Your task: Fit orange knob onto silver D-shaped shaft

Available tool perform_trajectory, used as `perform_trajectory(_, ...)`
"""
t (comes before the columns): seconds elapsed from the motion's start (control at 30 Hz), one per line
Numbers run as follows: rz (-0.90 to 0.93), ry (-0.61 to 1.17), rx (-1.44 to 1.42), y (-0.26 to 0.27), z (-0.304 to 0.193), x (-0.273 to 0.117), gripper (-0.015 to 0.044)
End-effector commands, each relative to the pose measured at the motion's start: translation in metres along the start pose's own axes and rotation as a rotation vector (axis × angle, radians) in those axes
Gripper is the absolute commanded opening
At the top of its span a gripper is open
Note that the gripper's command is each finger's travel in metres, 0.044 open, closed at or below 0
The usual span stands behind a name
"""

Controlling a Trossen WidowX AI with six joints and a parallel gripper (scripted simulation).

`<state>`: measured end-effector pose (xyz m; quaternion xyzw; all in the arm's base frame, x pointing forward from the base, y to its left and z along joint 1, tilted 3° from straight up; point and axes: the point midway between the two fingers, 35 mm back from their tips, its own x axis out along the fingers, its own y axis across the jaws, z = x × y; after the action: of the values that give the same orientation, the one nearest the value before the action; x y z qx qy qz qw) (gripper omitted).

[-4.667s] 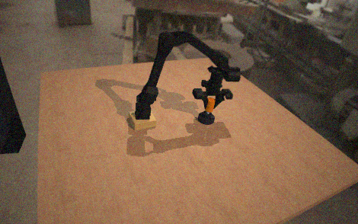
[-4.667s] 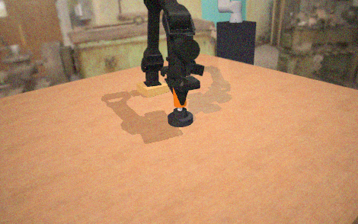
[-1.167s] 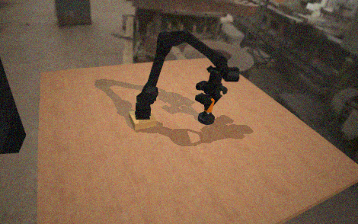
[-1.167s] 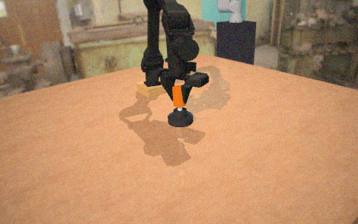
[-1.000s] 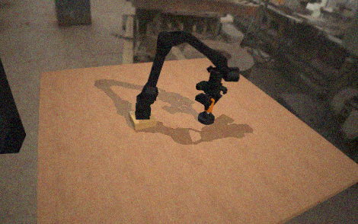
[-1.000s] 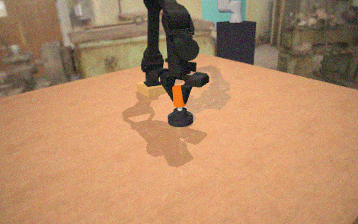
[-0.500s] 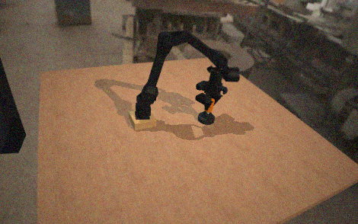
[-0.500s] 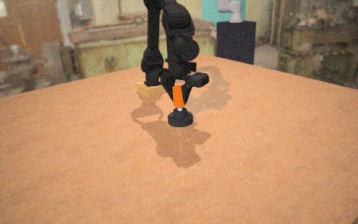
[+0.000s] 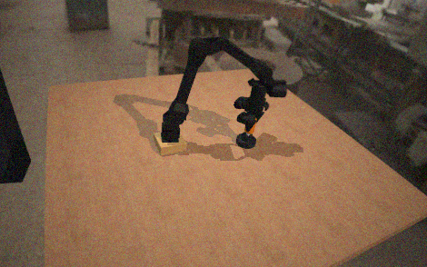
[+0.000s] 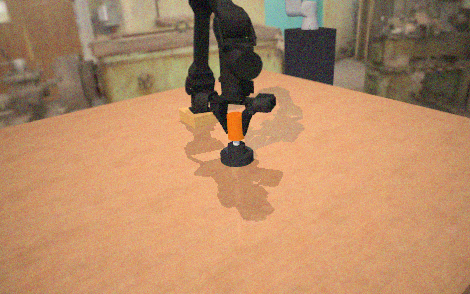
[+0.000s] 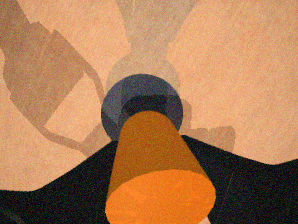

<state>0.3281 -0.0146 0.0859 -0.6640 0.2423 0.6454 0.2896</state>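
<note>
The orange knob [image 9: 253, 128] [image 10: 235, 126] [image 11: 150, 160] is held close to upright above the black round pedestal [image 9: 246, 142] [image 10: 237, 157] [image 11: 111, 116]. My gripper [image 10: 235, 129] is shut on the knob, with a finger on either side of it. A little of the silver shaft [image 10: 236, 143] shows between the knob's lower end and the pedestal's raised middle in the exterior view. The knob is not down on the pedestal. The knob's hole, its flat side and the shaft's flat side are hidden. In the wrist view the knob covers the shaft.
The arm's base stands on a yellow block [image 9: 172, 147] [image 10: 191, 118] on the wooden table [image 9: 182, 204] [image 10: 150, 240]. Shadows of the arm fall around the pedestal. A dark box [image 10: 310, 55] with a pale arm on it stands beyond the table.
</note>
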Motion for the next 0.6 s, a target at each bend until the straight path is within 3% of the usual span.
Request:
perform_trajectory(0.0, -0.006, 0.009, -0.015, -0.0018, -0.0020, 0.0011, 0.0000)
perform_trajectory(0.57, -0.006, 0.009, -0.015, -0.0017, -0.0016, 0.0019, 0.0000)
